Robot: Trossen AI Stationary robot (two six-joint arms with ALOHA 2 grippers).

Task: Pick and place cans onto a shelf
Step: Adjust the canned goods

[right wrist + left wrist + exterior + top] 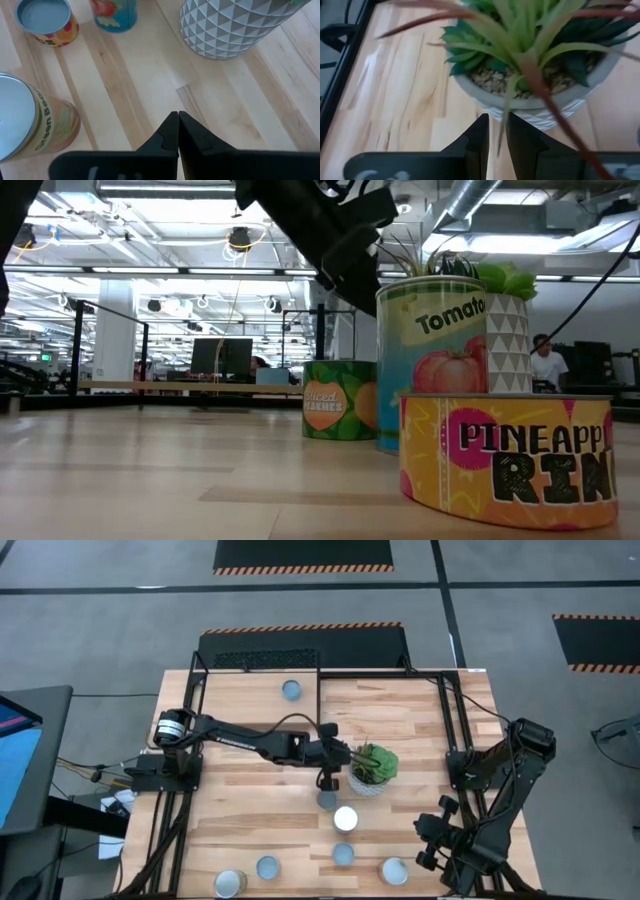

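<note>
Left gripper (327, 780): fingers narrowly parted, empty, frame centre, beside plant (373, 768). Right gripper (178, 131): fingers closed, empty, lower right. Cans: apparently one (291, 690) on shelf (400, 690), upper centre; six on worktop (240, 820), lower frame, outstanding.

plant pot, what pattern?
White-grey plant pot with a raised triangle relief pattern; the right wrist view shows it best.

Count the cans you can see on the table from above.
7: one on the shelf at; one under the left gripper at; others at.
</note>
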